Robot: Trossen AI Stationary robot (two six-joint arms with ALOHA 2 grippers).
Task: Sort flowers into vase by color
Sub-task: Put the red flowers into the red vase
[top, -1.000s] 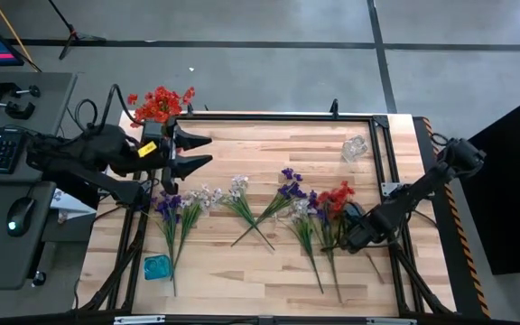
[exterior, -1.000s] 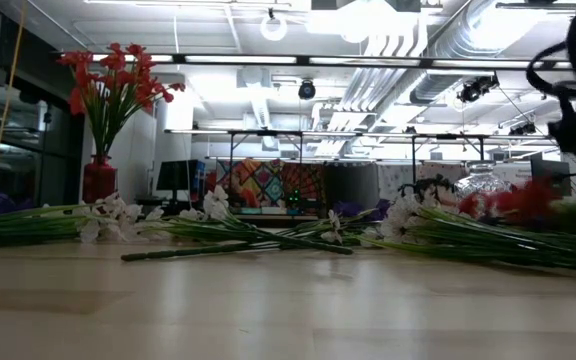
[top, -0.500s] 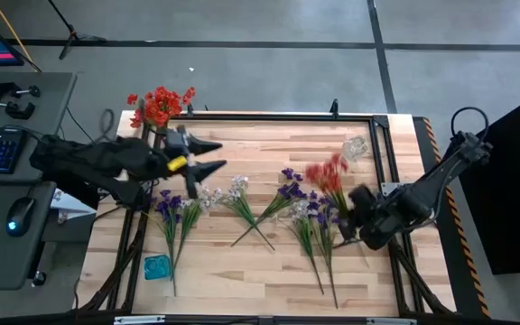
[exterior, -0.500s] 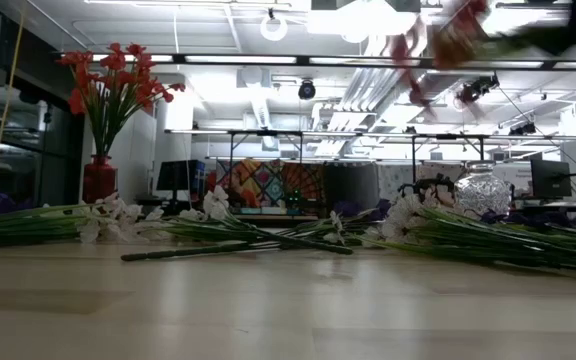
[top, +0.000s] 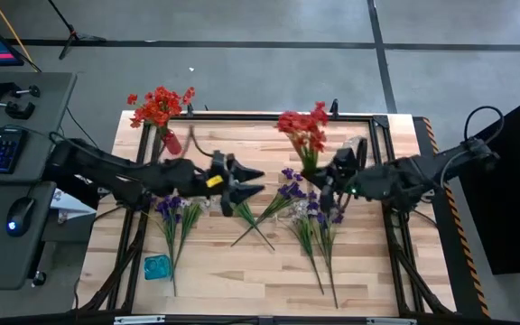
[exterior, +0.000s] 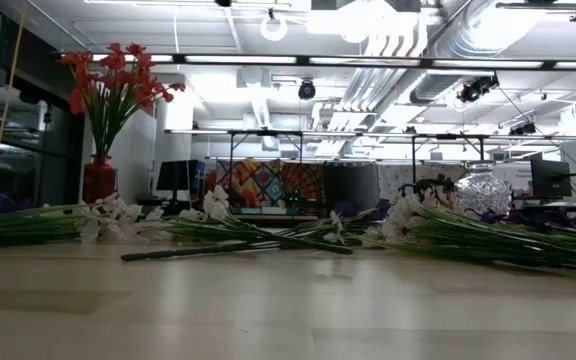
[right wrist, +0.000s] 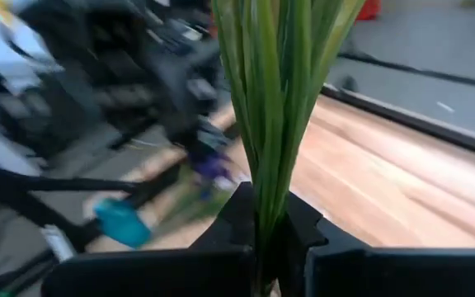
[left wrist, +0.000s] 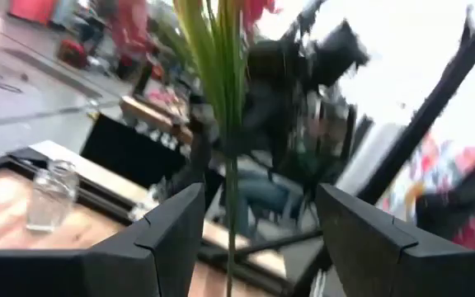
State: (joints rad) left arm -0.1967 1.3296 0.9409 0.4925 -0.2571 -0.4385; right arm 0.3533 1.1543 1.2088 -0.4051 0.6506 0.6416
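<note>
My right gripper is shut on a red flower sprig, held up over the table's right half. Its blossoms point toward the far edge. My left gripper hangs open over the table's middle, facing that sprig. In the left wrist view the sprig's stem shows farther off, between the two spread fingers. Purple and white flowers lie flat on the wood. A red vase at the far left corner has red flowers standing in it. My right gripper pinches the sprig's bundle of green stems between its two fingers. The fingers come about level from the table's right and lie across the stems. The sprig is lifted clear of the table and stands up out of the hold.
A clear glass vase stands at the far right. A small blue vase sits near the front left corner. Purple and white sprigs lie at the left, and more lie below my right gripper. A black frame rims the table.
My right gripper has risen from the table with the red sprig and tipped from pointing down to about level. The blossoms have swung up and toward the far edge. My left gripper has gone from the far left corner toward the table's middle and down, staying open.
</note>
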